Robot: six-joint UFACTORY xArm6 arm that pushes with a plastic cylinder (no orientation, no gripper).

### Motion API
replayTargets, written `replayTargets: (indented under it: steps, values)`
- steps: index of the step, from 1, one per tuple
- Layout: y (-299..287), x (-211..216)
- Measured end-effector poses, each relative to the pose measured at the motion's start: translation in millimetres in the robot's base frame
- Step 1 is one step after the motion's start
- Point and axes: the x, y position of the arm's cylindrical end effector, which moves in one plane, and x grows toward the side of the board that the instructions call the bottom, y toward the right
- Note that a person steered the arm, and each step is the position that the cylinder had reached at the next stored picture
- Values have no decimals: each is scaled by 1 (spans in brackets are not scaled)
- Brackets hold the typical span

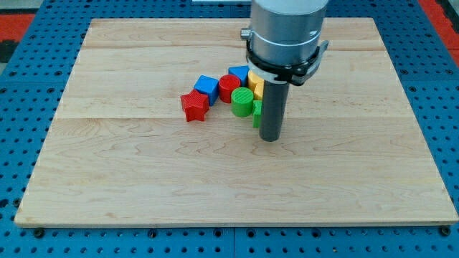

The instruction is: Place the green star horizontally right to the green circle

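The blocks sat bunched in one cluster a little above the middle of the bench [143, 179]. From the view's left it ran: red star [194, 106], blue cube [206, 87], red cylinder [229, 87], green circle [242, 102], with a second blue block [239, 73] and a yellow block [255, 82] behind. My tip [271, 138] stood just right of the green circle, and the green star [257, 113] was wedged between rod and circle, mostly hidden. That spot was blocked by the rod itself. Open wood lay all round the cluster: the wide bottom half, the left side, the right side and the top strip.
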Motion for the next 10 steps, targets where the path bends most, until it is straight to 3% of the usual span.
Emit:
replayTargets:
  steps: [1,3,5,7,9,10]
  values:
    - [3,-2]
    - [89,3]
    - [44,-40]
    - [3,-57]
    - [46,-37]
    - [37,-1]
